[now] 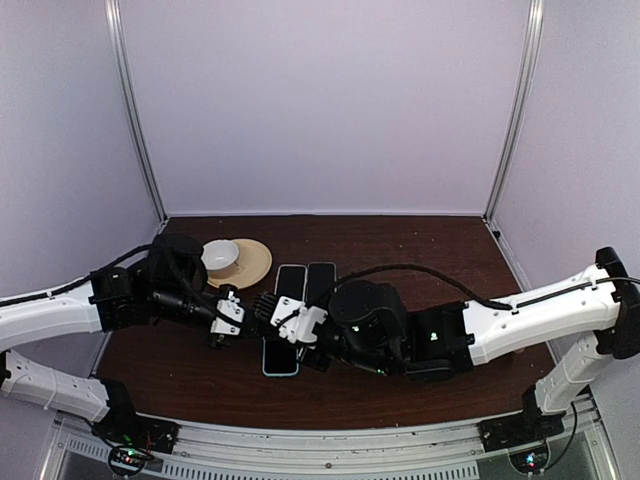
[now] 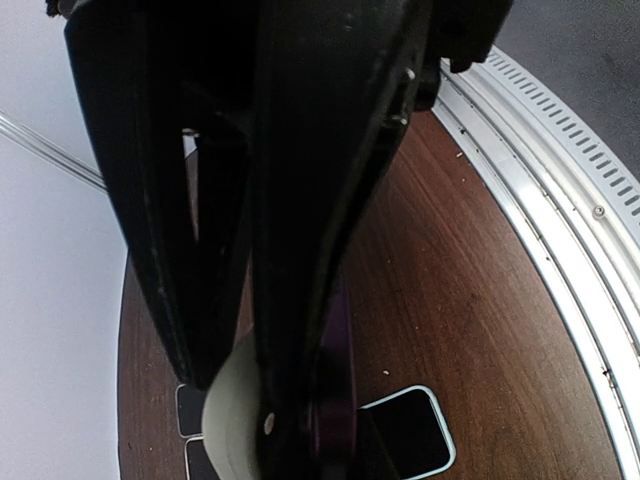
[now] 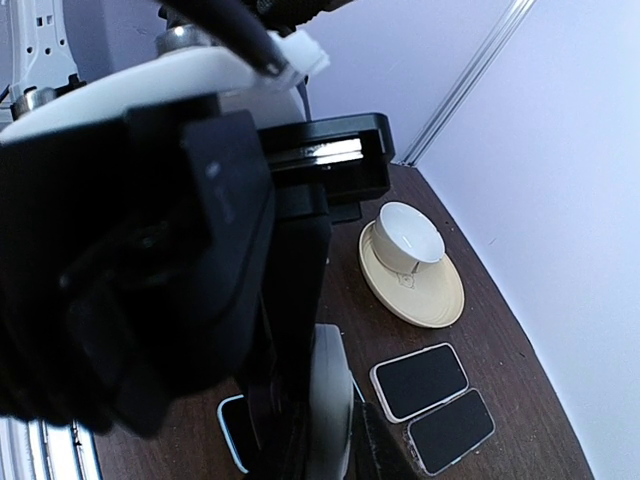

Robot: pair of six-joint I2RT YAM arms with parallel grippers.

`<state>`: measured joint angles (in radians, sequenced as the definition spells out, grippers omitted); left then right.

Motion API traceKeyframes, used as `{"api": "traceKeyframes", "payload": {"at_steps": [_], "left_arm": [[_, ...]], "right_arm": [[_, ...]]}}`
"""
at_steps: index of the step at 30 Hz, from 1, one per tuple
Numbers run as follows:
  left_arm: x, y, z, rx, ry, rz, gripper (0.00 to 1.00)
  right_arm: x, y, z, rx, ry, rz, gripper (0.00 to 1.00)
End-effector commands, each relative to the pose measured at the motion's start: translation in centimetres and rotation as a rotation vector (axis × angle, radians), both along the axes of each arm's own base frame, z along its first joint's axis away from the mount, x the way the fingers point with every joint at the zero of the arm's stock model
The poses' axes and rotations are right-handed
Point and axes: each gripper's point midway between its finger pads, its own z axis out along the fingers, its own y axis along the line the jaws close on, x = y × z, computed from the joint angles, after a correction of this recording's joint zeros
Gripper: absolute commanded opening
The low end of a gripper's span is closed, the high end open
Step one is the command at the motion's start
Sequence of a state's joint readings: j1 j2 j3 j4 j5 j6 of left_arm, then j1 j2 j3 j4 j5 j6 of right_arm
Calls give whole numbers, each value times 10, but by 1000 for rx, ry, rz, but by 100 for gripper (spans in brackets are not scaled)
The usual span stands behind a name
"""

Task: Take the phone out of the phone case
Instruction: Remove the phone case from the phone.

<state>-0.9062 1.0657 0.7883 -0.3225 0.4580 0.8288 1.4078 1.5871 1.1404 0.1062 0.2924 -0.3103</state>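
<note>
My two grippers meet over the middle of the table, the left gripper and the right gripper tip to tip on one dark flat item held on edge above the wood. In the left wrist view my black fingers are shut on a purple-edged slab, seemingly the phone, next to a pale rounded shell. In the right wrist view my fingers are shut on that pale grey case, seen edge-on. Most of the held item is hidden by the fingers.
A phone in a light blue case lies on the table under the grippers. Two more phones lie side by side behind. A white cup stands on a cream saucer at back left. A metal rail runs along the near edge.
</note>
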Motion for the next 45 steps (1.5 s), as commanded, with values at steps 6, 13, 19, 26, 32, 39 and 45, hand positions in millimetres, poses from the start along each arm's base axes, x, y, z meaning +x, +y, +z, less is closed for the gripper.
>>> {"api": "traceKeyframes", "payload": {"at_steps": [6,13,19,26,32,39,45], "left_arm": [[0,-9,44,-159,-109,-29,0],[-2,-9,45,-170,-111,-40,0],[-3,-9,48,-182,-115,-41,0],[-3,-8,50,-195,-126,-39,0],[2,-7,49,-189,-140,-11,0],[16,-4,52,-190,-182,66,0],[20,-2,53,-191,-204,90,0]], "right_arm": [[4,1,-17,-67,-1,-26,18],[7,5,-22,-72,-11,-41,23],[7,9,-24,-68,-8,-33,19],[5,10,-30,-86,1,-25,2],[5,8,-28,-80,14,-33,0],[5,-2,-34,-91,25,-47,0],[6,-15,-38,-99,28,-69,0]]}}
